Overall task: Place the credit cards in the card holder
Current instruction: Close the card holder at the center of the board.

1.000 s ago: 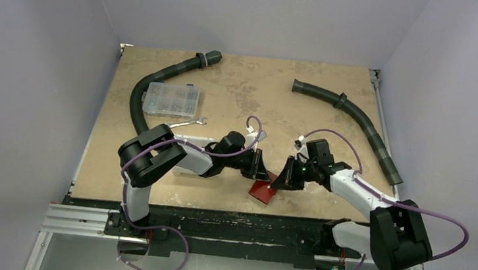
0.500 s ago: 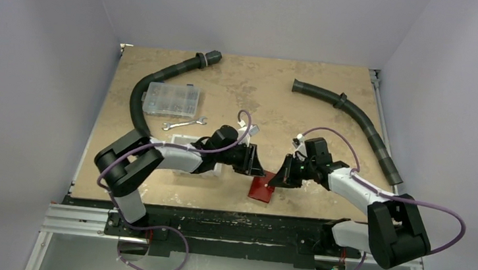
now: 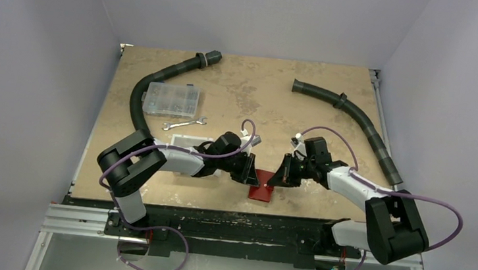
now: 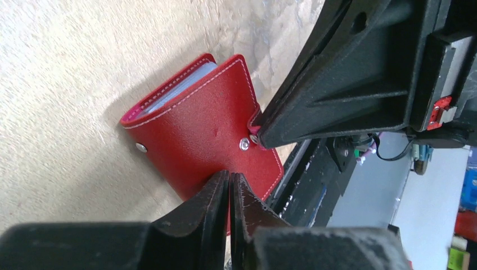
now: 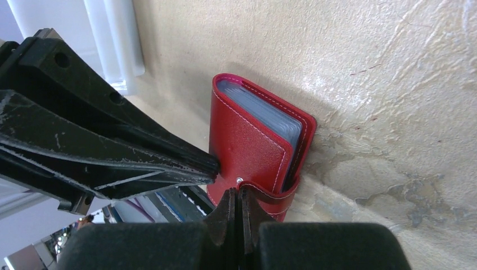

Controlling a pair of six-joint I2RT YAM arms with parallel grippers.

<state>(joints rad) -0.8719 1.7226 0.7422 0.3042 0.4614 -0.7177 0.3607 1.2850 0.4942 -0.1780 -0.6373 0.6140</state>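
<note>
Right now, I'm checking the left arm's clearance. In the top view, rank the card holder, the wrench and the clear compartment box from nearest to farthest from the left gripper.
1. card holder: at the tips of the left gripper, by the table's near edge.
2. wrench: farther back, to the left.
3. clear compartment box: back-left, beyond the wrench.

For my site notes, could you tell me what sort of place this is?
Probably a robotics test cell: white walls enclose a worn tabletop, and the left arm and right arm bolt to a metal rail.
</note>
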